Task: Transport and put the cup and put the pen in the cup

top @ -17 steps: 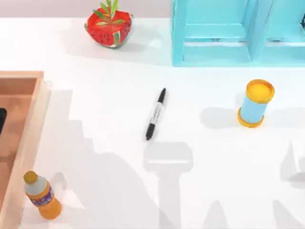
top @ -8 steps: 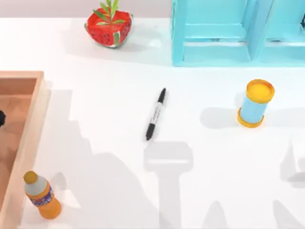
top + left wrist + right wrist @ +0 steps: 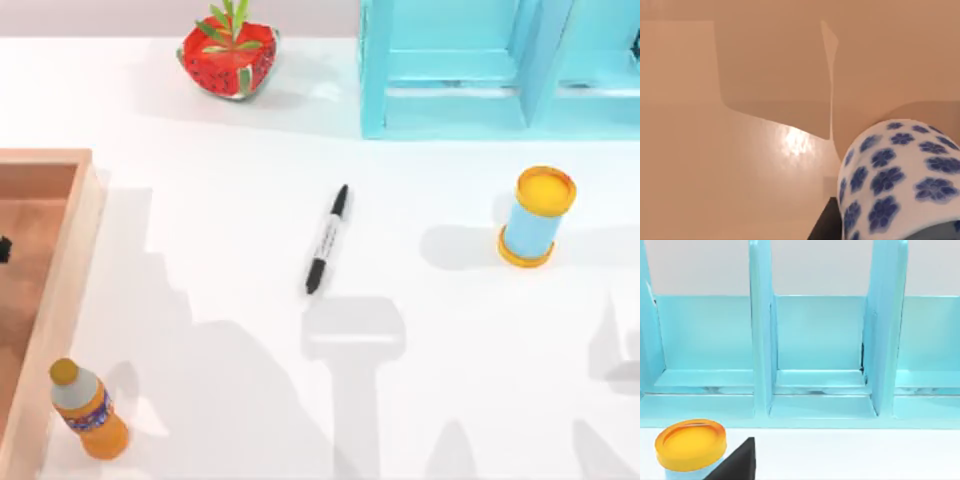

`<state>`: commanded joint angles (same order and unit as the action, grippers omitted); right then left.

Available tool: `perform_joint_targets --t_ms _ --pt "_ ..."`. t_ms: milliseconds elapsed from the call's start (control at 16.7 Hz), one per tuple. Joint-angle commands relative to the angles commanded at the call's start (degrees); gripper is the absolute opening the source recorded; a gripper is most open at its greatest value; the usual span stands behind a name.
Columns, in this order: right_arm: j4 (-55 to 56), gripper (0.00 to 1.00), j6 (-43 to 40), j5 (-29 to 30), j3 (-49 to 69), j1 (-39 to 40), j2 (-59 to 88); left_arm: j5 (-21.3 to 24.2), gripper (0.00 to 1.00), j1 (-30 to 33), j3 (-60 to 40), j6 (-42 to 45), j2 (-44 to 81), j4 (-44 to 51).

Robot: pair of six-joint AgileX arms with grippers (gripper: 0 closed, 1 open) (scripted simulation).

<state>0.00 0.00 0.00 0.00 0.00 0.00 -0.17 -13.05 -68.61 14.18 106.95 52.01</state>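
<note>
The cup [image 3: 900, 180] is white with a scatter of blue flowers over its rounded side. In the left wrist view it sits very close to the camera, over a smooth tan wooden surface that carries a soft glare and a few straight-edged shadows. A dark part of the left arm's own hardware lies right against the cup's lower side. Whether the left gripper grasps the cup or merely stands beside it cannot be told. In the top view a small black tip [image 3: 4, 247] shows at the left edge, inside the wooden tray [image 3: 75, 235]; this is all that appears of the left arm, which is reaching in over the tray.

The pen [image 3: 327, 239] is slim and black with a pale label band round its middle. It lies flat on the white counter [image 3: 250, 340] near the centre, on a slant, one end toward the near edge and a little left, the other farther back and a little right. It is well apart from the tray and touches nothing else.

An orange bottle [image 3: 88, 410] stands at the near left, just beside the tray's rim. To the right stands a light-blue cylinder [image 3: 537, 217] with yellow ends. In the right wrist view its yellow top [image 3: 690, 444] sits low, with a black wedge of the right arm's hardware beside it; that gripper's opening cannot be judged. Behind is a turquoise rack [image 3: 820, 360] of upright dividers. At the far left is a watermelon-patterned pot [image 3: 228, 55] with a green plant.
</note>
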Motion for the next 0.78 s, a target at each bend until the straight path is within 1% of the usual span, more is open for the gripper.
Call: perform_joint_targets --t_ms 60,120,660,780 --pt "0.0 1.0 0.0 0.0 0.0 0.0 0.0 0.0 0.02 0.0 0.0 0.0 0.0 0.0" --pt "0.0 1.0 0.0 0.0 0.0 0.0 0.0 0.0 0.0 0.0 0.0 0.0 0.0 0.0" --pt "0.0 1.0 0.0 0.0 0.0 0.0 0.0 0.0 0.0 0.1 -0.1 0.0 -0.2 0.1" --pt "0.0 1.0 0.0 0.0 0.0 0.0 0.0 0.1 0.0 0.4 -1.6 -1.0 -1.0 1.7"
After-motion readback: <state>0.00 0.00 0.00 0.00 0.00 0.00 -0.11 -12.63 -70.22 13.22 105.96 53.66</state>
